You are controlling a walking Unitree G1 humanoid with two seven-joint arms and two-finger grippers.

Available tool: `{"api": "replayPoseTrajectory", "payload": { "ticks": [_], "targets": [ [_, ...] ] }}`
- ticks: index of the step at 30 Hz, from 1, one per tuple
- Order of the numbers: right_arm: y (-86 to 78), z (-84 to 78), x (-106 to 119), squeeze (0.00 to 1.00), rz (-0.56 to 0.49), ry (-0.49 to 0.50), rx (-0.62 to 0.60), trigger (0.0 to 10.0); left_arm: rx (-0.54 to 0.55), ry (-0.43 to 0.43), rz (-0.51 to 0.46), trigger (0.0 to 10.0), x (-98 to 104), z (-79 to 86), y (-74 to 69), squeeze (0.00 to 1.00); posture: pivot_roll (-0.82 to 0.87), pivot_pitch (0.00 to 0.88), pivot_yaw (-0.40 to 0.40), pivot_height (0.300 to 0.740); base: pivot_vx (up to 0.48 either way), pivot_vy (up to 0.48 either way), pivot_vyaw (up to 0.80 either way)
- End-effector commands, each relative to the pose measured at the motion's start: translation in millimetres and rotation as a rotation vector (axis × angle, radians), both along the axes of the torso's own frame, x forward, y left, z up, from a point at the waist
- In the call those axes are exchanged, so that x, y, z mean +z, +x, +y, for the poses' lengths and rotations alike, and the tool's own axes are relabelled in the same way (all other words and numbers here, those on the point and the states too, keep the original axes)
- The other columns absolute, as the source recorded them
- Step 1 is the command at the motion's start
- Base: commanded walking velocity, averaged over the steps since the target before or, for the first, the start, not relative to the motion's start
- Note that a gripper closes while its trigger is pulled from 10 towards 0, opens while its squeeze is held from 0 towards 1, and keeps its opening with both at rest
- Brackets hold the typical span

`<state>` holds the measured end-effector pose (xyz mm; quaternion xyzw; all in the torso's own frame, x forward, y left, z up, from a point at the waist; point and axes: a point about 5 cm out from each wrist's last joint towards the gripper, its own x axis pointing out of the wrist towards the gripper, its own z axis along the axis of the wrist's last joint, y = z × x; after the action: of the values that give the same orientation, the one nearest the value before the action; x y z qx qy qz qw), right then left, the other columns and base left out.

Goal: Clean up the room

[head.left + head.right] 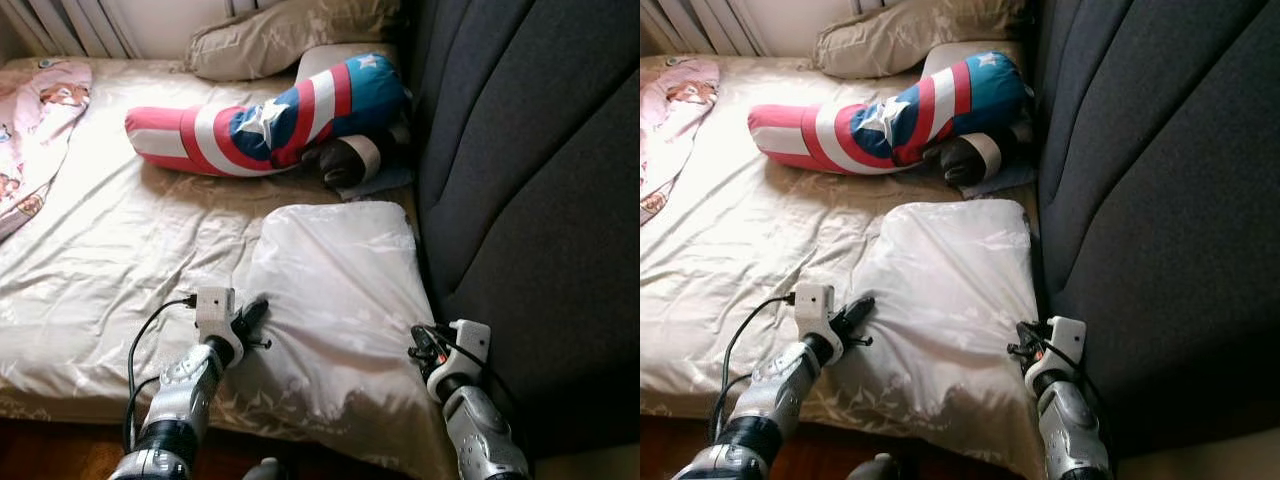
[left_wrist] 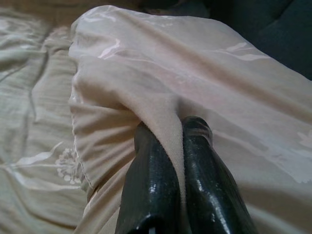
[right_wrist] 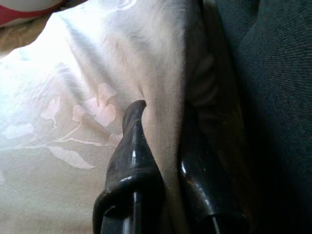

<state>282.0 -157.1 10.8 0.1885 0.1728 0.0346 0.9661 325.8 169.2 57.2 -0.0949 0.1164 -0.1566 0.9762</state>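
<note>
On the bed (image 1: 90,250), left gripper (image 2: 176,127) and right gripper (image 3: 163,114) each pinch a pillow (image 1: 340,280) edge, presumably for lifting evenly.

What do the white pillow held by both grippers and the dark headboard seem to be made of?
White pillow: probably a satin-like woven cover, glossy, with a faint leaf pattern; it folds softly where the left gripper and the right gripper pinch it. Headboard: likely padded upholstery in dark grey matte cloth, judging by its stitched panels and fine weave.
</note>
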Motion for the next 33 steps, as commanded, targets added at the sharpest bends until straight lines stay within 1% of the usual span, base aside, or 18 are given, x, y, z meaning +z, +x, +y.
{"api": "replayPoseTrajectory", "payload": {
  "ticks": [1,6,8,9,13,14,16,17,18,19,20,22,25,26,30,31,33],
  "targets": [
    [-0.1,-3.6,4.4,0.00,-0.030,-0.003,-0.009,10.0,-0.051,-0.027,-0.040,10.0,11.0,-10.5,8.0,0.00,0.03,0.172,-0.036,0.740,0.000,0.000,0.00],
    [-0.8,-2.5,0.1,0.00,-0.006,-0.010,-0.001,10.0,-0.040,-0.024,-0.029,10.0,13.3,-12.2,14.7,0.00,0.03,0.183,-0.037,0.740,0.000,0.000,0.00],
    [4.5,-3.1,0.3,0.00,0.004,-0.022,0.000,10.0,-0.014,-0.032,-0.018,10.0,13.4,-14.2,18.4,0.00,0.02,0.193,-0.037,0.740,0.000,0.000,0.00],
    [4.5,-3.1,0.3,0.00,0.004,-0.022,0.000,10.0,-0.014,-0.032,-0.018,10.0,13.4,-14.2,18.4,0.00,0.02,0.193,-0.037,0.740,0.000,0.000,0.00],
    [13.4,-1.2,2.8,0.00,0.011,-0.042,0.018,10.0,0.018,-0.059,-0.001,10.0,13.6,-16.3,21.7,0.00,0.02,0.211,-0.033,0.740,0.000,0.000,0.00],
    [18.7,0.2,5.3,0.00,0.010,-0.058,0.031,10.0,0.028,-0.058,0.004,10.0,14.0,-16.9,23.3,0.00,0.03,0.223,-0.030,0.740,0.000,0.000,0.00],
    [22.4,0.6,7.6,0.00,0.008,-0.067,0.035,10.0,0.031,-0.056,0.006,10.0,14.6,-17.3,24.3,0.00,0.03,0.226,-0.029,0.740,0.000,0.000,0.00],
    [25.8,0.4,10.1,0.00,0.005,-0.068,0.033,10.0,0.034,-0.057,0.008,10.0,15.3,-17.5,25.2,0.00,0.03,0.233,-0.028,0.740,0.000,0.000,0.00],
    [33.0,-0.3,15.9,0.00,-0.005,-0.071,0.025,10.0,0.042,-0.057,0.012,10.0,16.9,-18.0,27.3,0.00,0.03,0.245,-0.024,0.740,0.000,0.000,0.00],
    [33.0,-0.3,15.9,0.00,-0.005,-0.071,0.025,10.0,0.042,-0.057,0.012,10.0,16.9,-18.0,27.3,0.00,0.03,0.245,-0.024,0.740,0.000,0.000,0.00],
    [36.4,-0.7,18.7,0.00,-0.011,-0.074,0.020,10.0,0.047,-0.056,0.014,10.0,17.6,-18.3,28.3,0.00,0.03,0.248,-0.022,0.740,0.000,0.000,0.00],
    [47.5,-0.5,29.7,0.00,-0.036,-0.084,0.011,10.0,0.058,-0.053,0.015,10.0,20.4,-19.2,31.3,0.00,0.03,0.269,-0.017,0.740,0.000,0.000,0.00],
    [59.3,0.3,42.8,0.00,-0.063,-0.086,-0.009,10.0,0.070,-0.049,0.014,10.0,24.3,-20.7,34.9,0.00,0.03,0.281,-0.014,0.740,0.000,0.000,0.00],
    [66.0,2.4,50.5,0.00,-0.078,-0.088,-0.007,10.0,0.082,-0.042,0.007,10.0,27.8,-21.0,37.7,0.00,0.03,0.290,-0.011,0.740,0.000,0.000,0.00],
    [79.1,8.1,67.7,0.00,-0.117,-0.094,0.006,10.0,0.102,-0.052,-0.016,10.0,40.1,-23.1,45.9,0.00,0.02,0.325,-0.010,0.740,0.000,0.000,0.00],
    [79.1,8.1,67.7,0.00,-0.117,-0.094,0.006,10.0,0.102,-0.052,-0.016,10.0,40.1,-23.1,45.9,0.00,0.02,0.325,-0.010,0.740,0.000,0.000,0.00],
    [86.4,10.1,77.6,0.00,-0.126,-0.105,0.004,10.0,0.094,-0.046,-0.021,10.0,47.2,-27.9,50.7,0.00,0.01,0.346,-0.013,0.740,0.000,0.000,0.00]
  ]
}}
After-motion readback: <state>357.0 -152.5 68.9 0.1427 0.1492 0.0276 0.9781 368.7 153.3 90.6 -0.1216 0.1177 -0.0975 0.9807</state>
